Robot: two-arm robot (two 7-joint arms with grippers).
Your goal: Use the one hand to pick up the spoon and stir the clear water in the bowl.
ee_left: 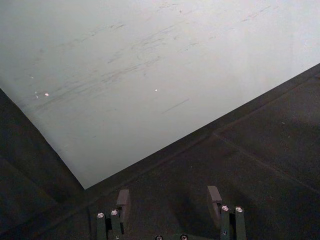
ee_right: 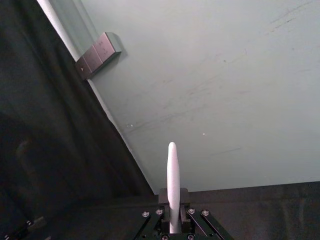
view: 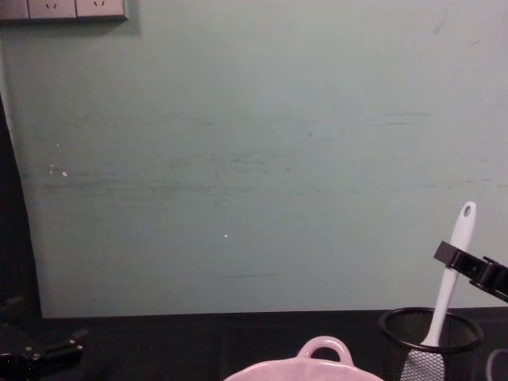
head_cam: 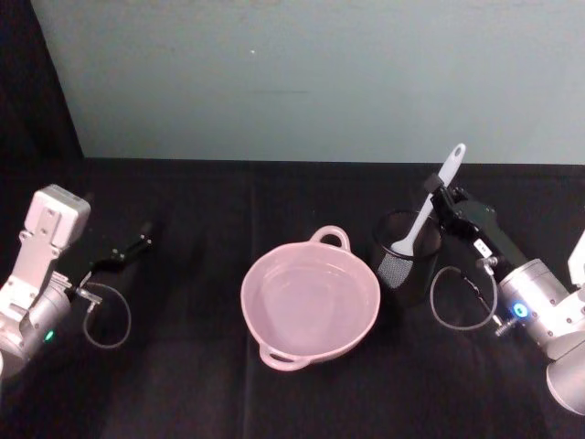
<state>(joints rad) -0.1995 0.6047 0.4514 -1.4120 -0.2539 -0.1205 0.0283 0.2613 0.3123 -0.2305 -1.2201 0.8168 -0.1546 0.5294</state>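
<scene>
The white spoon (head_cam: 430, 203) stands tilted in the black wire-mesh cup (head_cam: 408, 263), its head down inside the cup and its holed handle end pointing up. My right gripper (head_cam: 435, 190) reaches in from the right and is shut on the spoon's handle, above the cup's rim. In the right wrist view the spoon (ee_right: 173, 180) rises from between the gripper's (ee_right: 173, 201) closed fingers. In the chest view the spoon (view: 449, 274) is clamped by that gripper (view: 457, 258). The pale pink bowl (head_cam: 245, 302) holding clear water sits at the table's centre, left of the cup. My left gripper (head_cam: 137, 245) is parked open at far left.
The table is covered in black cloth and a pale green wall stands behind it. The mesh cup (view: 432, 329) is right beside the bowl (view: 325, 348). Cable loops hang at both wrists. A wall socket plate (ee_right: 97, 54) is mounted high on the wall.
</scene>
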